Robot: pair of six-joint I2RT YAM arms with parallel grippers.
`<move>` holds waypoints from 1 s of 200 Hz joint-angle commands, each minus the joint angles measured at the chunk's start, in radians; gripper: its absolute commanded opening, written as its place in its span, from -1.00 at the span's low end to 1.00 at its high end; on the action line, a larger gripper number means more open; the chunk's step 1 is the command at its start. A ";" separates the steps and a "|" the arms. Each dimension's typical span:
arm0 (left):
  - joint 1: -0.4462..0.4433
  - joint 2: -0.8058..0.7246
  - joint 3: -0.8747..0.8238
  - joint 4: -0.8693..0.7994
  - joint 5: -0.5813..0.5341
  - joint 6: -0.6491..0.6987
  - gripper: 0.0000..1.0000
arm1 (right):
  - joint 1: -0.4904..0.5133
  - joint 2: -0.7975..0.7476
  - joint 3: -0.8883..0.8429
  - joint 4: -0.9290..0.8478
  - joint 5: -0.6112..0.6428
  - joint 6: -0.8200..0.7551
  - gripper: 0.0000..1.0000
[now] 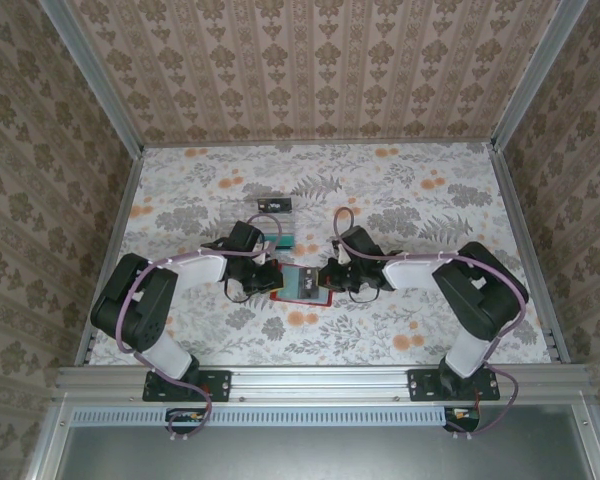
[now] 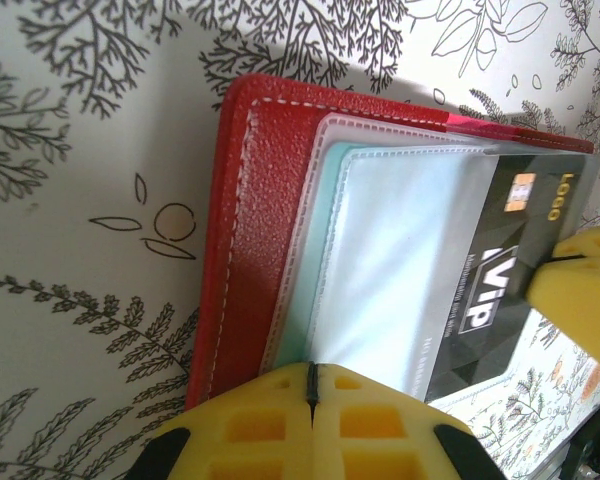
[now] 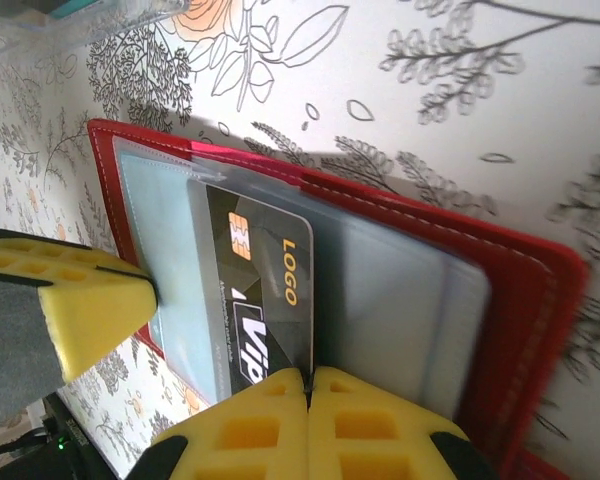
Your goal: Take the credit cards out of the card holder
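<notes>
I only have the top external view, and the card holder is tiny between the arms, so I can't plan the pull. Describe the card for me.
Observer: A black card printed VIP and LOGO lies face up on the card holder's pale inner panels.
Operator: Report the right end effector.
Observer: Its fingers are closed together, tips at the card's long edge.
Operator: Now the left end effector.
Observer: Also closed, tips down on the pale inner panels beside the card, not on it.
</notes>
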 commanded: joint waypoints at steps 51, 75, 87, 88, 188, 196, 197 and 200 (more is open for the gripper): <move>0.010 -0.018 0.012 -0.093 -0.058 0.011 -1.00 | -0.044 -0.207 0.022 -0.239 0.030 -0.140 -1.00; 0.016 -0.070 0.028 -0.071 -0.034 -0.013 -0.95 | -0.044 -0.241 0.076 -0.327 0.037 -0.205 -1.00; 0.023 -0.103 0.038 -0.056 -0.025 -0.027 -0.67 | -0.044 -0.251 0.102 -0.360 0.037 -0.231 -1.00; 0.023 -0.108 0.038 -0.054 -0.024 -0.027 -0.65 | -0.044 -0.251 0.104 -0.362 0.037 -0.233 -1.00; 0.059 -0.263 -0.039 0.458 0.245 -0.332 -0.05 | -0.113 -0.309 0.132 -0.123 -0.225 -0.122 -1.00; 0.059 -0.263 -0.050 0.500 0.255 -0.357 -0.10 | -0.116 -0.309 0.128 -0.099 -0.242 -0.107 -1.00; 0.059 -0.262 -0.051 0.507 0.257 -0.360 -0.10 | -0.117 -0.309 0.127 -0.096 -0.244 -0.105 -1.00; 0.059 -0.262 -0.055 0.520 0.261 -0.365 -0.11 | -0.118 -0.309 0.124 -0.085 -0.250 -0.099 -1.00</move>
